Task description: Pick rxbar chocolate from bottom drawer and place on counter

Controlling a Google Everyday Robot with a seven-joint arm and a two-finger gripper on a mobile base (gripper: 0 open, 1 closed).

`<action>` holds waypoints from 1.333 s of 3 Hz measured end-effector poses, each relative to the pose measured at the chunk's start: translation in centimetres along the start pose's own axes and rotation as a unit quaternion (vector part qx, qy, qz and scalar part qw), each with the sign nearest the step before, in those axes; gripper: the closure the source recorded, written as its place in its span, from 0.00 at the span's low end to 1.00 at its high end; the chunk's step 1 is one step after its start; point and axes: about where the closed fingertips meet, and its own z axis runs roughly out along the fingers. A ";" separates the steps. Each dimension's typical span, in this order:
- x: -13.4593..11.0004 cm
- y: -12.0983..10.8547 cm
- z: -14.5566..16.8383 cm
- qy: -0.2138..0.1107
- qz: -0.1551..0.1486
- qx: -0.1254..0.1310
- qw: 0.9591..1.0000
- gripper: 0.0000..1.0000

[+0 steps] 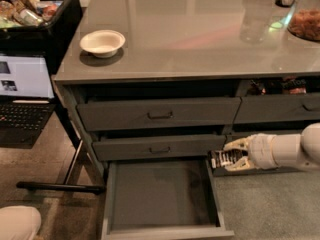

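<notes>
My gripper (230, 156) reaches in from the right on a white arm. It is shut on the rxbar chocolate (223, 158), a small black bar with white lettering, held level just past the right wall of the bottom drawer. The bottom drawer (159, 196) is pulled out and its grey floor is bare. The glossy grey counter (200, 34) spans the top of the view, well above the gripper.
A white bowl (102, 42) sits at the counter's left front. A black bin of snack packets (37, 14) and a laptop (22, 91) stand to the left. A glass jar (306, 19) is at the far right. Two handled drawers (160, 115) sit above.
</notes>
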 end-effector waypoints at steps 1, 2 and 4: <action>-6.6 -3.5 -6.1 -0.036 -0.041 0.020 0.998 1.00; -13.0 -7.4 -9.9 -0.103 -0.048 0.010 0.993 1.00; -13.1 -9.3 -10.2 -0.106 -0.019 0.031 0.994 1.00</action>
